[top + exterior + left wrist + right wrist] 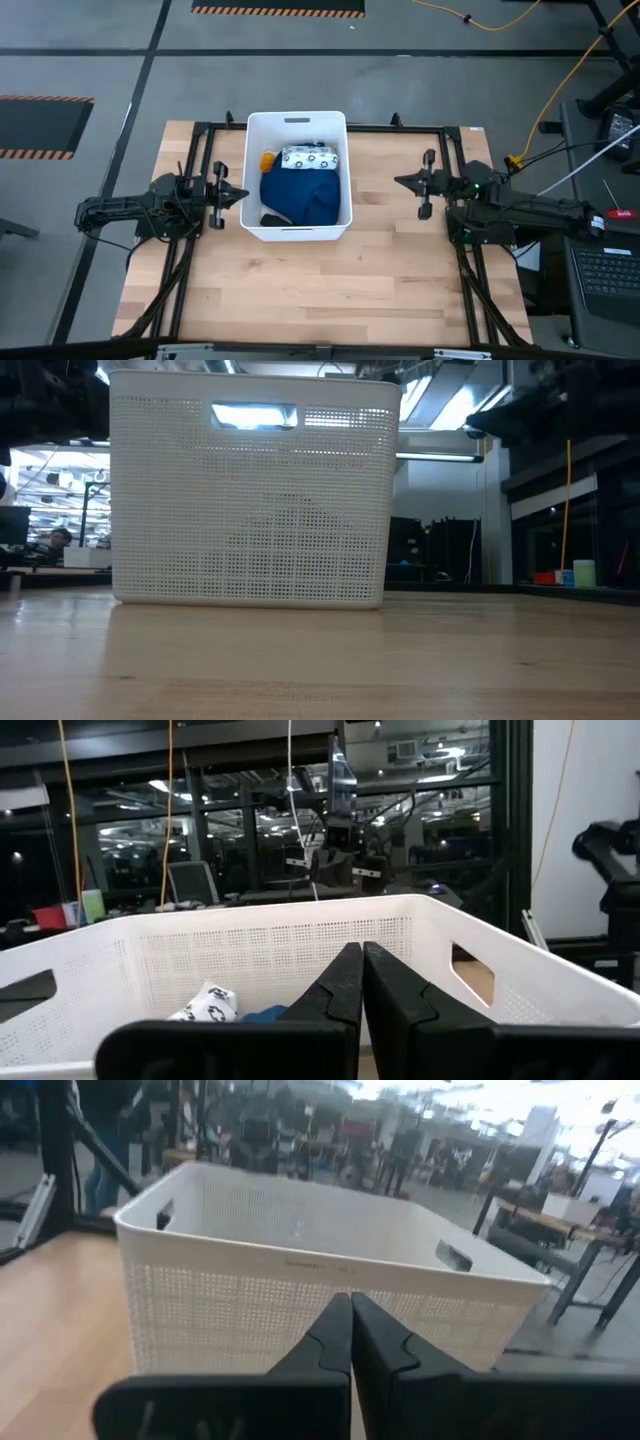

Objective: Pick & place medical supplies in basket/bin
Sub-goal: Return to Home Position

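Wood makes up the table [330,290], pale planks with a black frame around the edge. On the left side, the left arm is held high over the table. The left gripper [240,195] points at the left wall of the white bin [297,233] and sits just beside it, not touching. In the left wrist view its two dark fingers [340,990] are pressed together with nothing between them.

The white bin stands in the middle of the table, closer to the far edge. In the low view its walls are full of tiny holes, and there is a slot handle near the top rim.

All the supplies lie inside the bin. The orange bottle [267,159] is by the left wall at the far end. Just to its right lies the dotted white packet [310,157]. The big blue cloth [300,195] fills the middle and touches the packet. The black thing [272,218] peeks out at the near left corner, next to the cloth.

On the right side, the right gripper [402,182] points at the bin's right wall, near it but apart. Its fingers [335,1340] are closed tight together too and hold nothing. Past the table's right edge sits a keyboard [610,270].
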Controlling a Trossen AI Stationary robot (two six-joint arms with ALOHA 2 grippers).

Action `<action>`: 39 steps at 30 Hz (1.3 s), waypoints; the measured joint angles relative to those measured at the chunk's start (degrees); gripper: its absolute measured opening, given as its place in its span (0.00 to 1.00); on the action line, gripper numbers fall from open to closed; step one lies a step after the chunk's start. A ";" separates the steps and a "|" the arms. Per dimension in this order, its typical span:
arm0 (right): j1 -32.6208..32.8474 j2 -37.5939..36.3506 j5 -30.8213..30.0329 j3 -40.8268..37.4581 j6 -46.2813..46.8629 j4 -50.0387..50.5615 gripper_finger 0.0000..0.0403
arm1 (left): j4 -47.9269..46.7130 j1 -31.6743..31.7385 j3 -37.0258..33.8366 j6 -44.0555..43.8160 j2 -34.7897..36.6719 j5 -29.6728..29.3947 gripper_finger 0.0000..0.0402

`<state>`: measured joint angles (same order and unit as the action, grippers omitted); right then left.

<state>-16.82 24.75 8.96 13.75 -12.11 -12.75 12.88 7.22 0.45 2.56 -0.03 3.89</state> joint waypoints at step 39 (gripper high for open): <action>0.04 -14.40 0.12 -13.17 14.60 -3.23 0.01 | 0.16 0.00 0.00 -0.32 -0.09 0.10 0.01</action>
<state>-16.78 10.35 9.08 0.58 2.49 -15.99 13.04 7.22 0.45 2.24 -0.12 3.99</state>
